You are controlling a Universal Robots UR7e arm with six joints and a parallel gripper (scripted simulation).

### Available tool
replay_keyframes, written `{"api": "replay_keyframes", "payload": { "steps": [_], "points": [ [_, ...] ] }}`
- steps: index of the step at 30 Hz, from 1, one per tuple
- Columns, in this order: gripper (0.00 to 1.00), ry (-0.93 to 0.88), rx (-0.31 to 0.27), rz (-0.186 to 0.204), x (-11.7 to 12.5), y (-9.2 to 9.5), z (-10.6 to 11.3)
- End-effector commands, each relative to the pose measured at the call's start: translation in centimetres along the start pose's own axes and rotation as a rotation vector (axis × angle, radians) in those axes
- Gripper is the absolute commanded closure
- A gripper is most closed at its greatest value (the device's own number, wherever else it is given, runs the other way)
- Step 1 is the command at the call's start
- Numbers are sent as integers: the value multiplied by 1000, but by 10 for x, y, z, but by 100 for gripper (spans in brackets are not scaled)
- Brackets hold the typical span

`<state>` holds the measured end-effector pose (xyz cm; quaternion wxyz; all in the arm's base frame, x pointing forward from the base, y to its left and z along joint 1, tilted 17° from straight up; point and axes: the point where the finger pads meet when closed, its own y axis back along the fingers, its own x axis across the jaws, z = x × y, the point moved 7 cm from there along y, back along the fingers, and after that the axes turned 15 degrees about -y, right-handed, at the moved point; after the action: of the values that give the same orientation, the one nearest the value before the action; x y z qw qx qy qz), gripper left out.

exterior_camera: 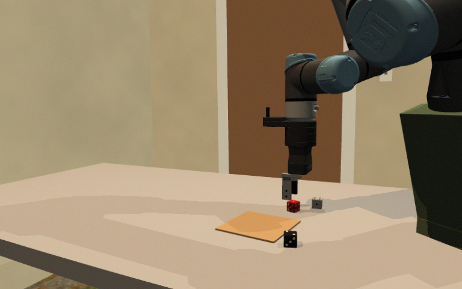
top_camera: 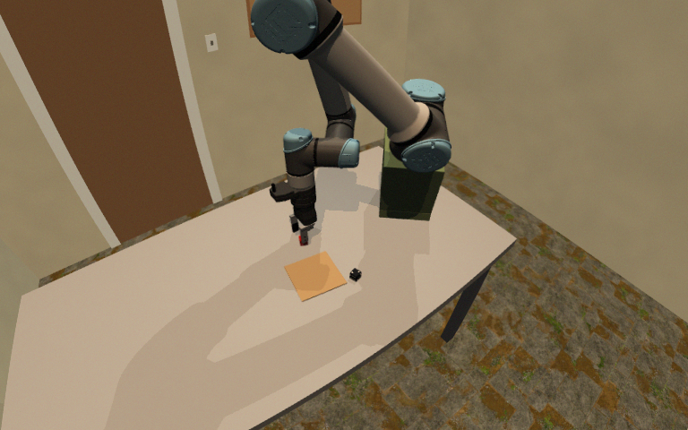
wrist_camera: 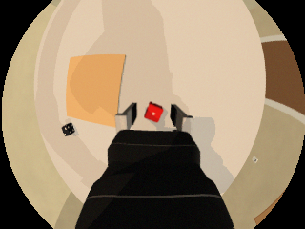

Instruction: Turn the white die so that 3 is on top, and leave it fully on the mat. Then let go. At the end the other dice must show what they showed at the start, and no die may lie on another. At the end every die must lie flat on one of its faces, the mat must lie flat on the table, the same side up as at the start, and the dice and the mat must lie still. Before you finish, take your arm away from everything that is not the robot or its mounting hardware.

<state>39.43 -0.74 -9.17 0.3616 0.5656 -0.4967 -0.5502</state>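
The white die looks grey in shadow and lies on the table behind the orange mat, to the right of a red die. Its top face is too small to read. My gripper is open and empty, pointing straight down just above the red die. In the wrist view the red die lies between my open fingers, and the white die is hidden there. In the top view my gripper hangs over the red die, behind the mat.
A black die lies on the table just off the mat's right corner; it also shows in the top view and in the wrist view. The arm's green pedestal stands at the table's far right.
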Motion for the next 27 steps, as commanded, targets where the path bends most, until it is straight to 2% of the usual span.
{"api": "replay_keyframes", "payload": {
  "steps": [1,10,20,27],
  "points": [
    [0,0,1,0,0,0,0],
    [0,0,1,0,-1,0,0],
    [0,0,1,0,-14,0,8],
    [0,0,1,0,-39,0,21]
  ]
}}
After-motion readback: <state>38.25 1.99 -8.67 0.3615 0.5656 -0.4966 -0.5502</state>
